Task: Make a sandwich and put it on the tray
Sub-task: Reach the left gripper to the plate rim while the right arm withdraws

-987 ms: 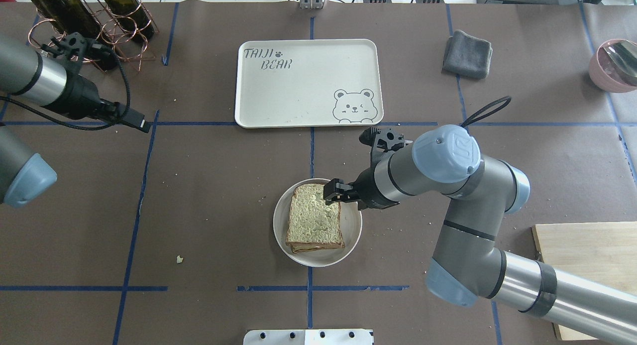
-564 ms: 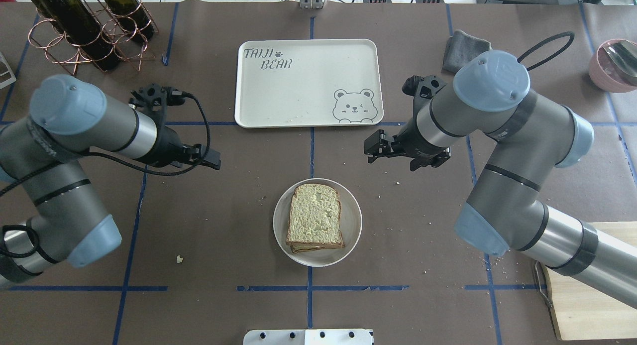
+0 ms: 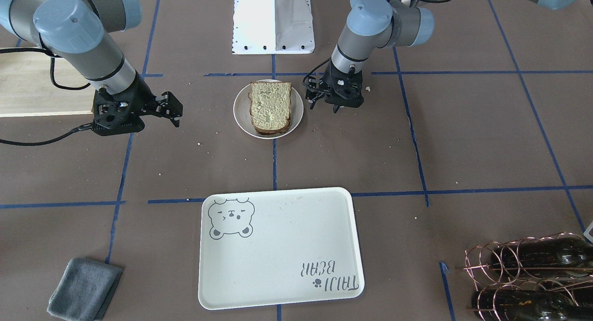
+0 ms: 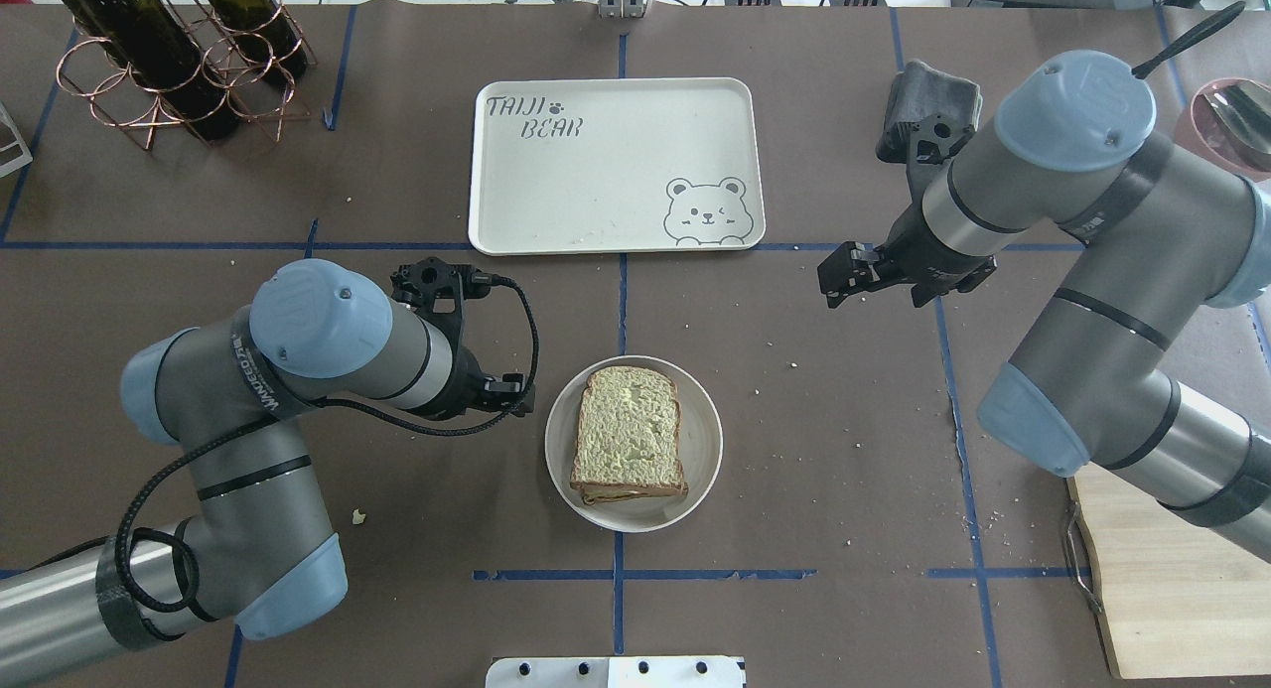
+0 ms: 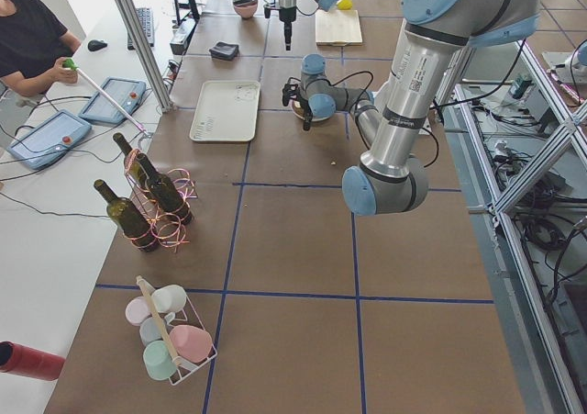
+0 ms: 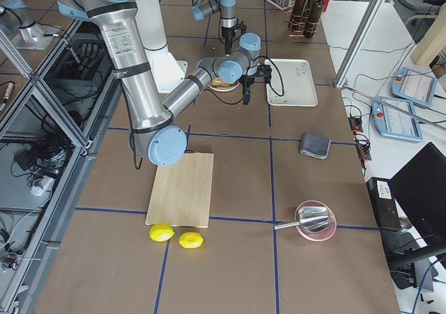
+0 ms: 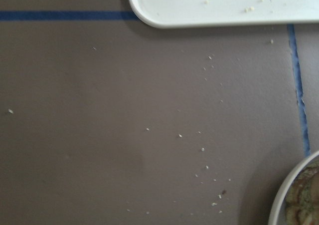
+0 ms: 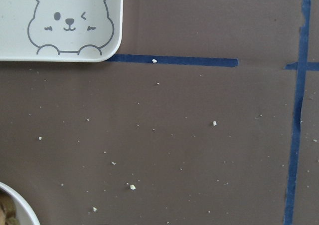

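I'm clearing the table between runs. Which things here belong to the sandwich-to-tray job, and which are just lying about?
Job:
sandwich
white plate under it
bear tray

Lying about:
racked wine bottles
grey cloth
wooden cutting board
two lemons
pink bowl
pastel cups

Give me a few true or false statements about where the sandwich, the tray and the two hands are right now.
The sandwich lies on the round white plate. True.
The sandwich is already on the tray. False: the tray holds only crumbs.
The right hand grips the sandwich. False: it is well away from the plate, holding nothing.
The left hand is close beside the plate. True.
The grey cloth lies on the tray. False: it lies on the table, apart from the tray.
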Robot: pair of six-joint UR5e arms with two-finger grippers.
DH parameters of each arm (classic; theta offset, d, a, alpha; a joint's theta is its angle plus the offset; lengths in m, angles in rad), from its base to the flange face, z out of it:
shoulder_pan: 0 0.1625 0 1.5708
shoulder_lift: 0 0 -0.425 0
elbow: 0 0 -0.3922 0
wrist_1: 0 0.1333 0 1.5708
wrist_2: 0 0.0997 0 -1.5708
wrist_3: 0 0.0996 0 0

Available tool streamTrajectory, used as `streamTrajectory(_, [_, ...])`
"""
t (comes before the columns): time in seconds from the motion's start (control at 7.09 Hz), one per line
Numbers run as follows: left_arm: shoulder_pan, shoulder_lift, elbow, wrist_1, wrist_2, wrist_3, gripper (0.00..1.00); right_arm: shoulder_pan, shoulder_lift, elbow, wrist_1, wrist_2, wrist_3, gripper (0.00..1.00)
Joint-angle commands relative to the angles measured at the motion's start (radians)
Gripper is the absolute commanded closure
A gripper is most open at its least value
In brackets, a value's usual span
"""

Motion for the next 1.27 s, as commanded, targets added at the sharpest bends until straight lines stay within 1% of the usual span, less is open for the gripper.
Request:
streamTrajectory(0.0, [0.048, -0.035, 0.043, -0.007, 0.003, -0.032, 0.42, 0.042, -0.042, 0.001, 0.005, 0.016, -0.081, 0.0])
streamTrajectory(0.14, [0.079, -0.038, 0.056, -0.048, 0.003, -0.058, 0.42, 0.049, -0.048, 0.001, 0.005, 0.016, -0.084, 0.0])
streamTrajectory(0.28, [0.085, -0.041, 0.082, -0.079, 0.003, -0.08, 0.43, 0.05, -0.05, 0.001, 0.005, 0.016, -0.084, 0.0])
streamTrajectory(0.42, [0.085, -0.041, 0.086, -0.086, 0.003, -0.08, 0.48, 0.053, -0.05, 0.001, 0.003, 0.016, -0.084, 0.0])
streamTrajectory(0.56, [0.085, -0.047, 0.091, -0.087, 0.003, -0.08, 0.56, 0.055, -0.05, 0.001, 0.005, 0.016, -0.084, 0.0])
streamTrajectory(0.71, [0.085, -0.05, 0.093, -0.087, 0.003, -0.082, 0.68, 0.058, -0.053, 0.002, 0.003, 0.016, -0.084, 0.0])
streamTrajectory(0.85, [0.085, -0.058, 0.099, -0.088, 0.003, -0.08, 0.72, 0.058, -0.053, 0.002, 0.005, 0.016, -0.084, 0.0])
streamTrajectory(1.13, [0.085, -0.07, 0.112, -0.09, 0.003, -0.08, 0.72, 0.062, -0.053, 0.004, 0.005, 0.016, -0.084, 0.0])
